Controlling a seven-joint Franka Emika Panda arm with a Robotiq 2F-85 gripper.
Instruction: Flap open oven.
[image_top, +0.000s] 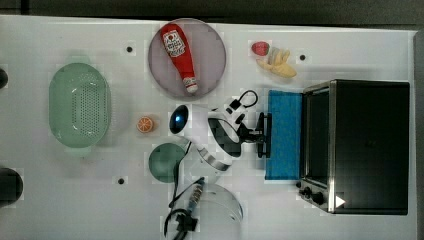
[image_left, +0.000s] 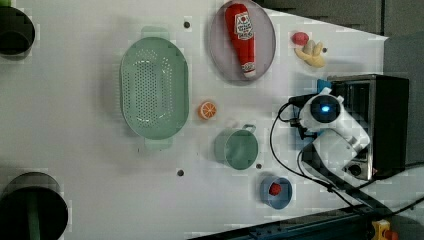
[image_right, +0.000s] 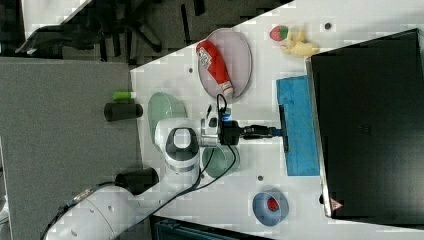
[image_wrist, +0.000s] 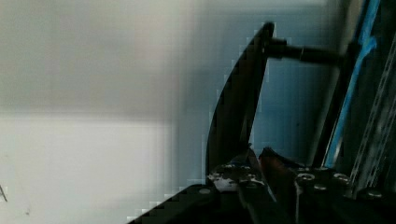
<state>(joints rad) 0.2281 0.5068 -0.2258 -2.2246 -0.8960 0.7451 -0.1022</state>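
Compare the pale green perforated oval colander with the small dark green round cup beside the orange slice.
The pale green perforated colander is much larger than the dark green cup. The colander is oval with a tab handle at each end; the cup is round with one side handle. The colander's floor is full of holes; the cup's inside looks solid. Both are green, stand open side up on the white table, and appear empty.
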